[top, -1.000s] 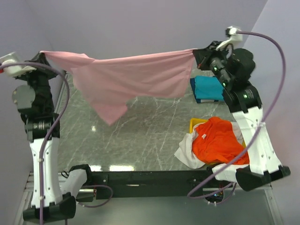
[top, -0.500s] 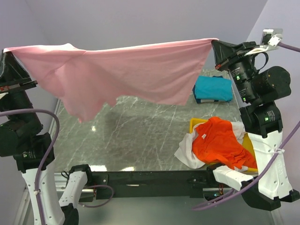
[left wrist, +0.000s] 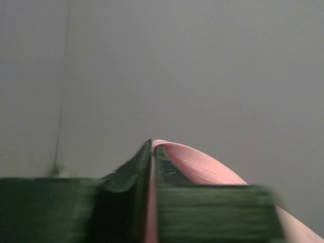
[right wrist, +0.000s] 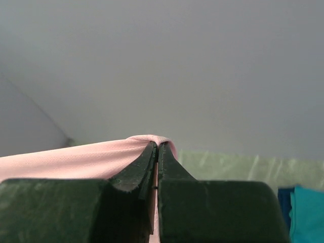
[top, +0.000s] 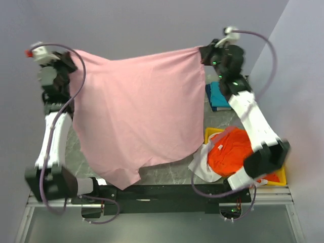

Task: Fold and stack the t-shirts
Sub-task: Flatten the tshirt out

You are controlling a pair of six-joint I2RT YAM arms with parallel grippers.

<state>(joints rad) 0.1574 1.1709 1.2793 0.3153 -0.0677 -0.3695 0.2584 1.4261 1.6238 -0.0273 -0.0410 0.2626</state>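
Top external view: grips soft light pink t-shirt in left claw and right claw, both clenched; now hangs it narrower, longer than before, likely ready for laying flat.

A back wall in pale lavender is seen, met at a corner by a lighter right wall. 1 darker wall is seen at the left. A table topped in grey marble pattern, veined in white, is set below them. Soft, even light is cast. In the 2 wrist views the walls are rendered dull grey.
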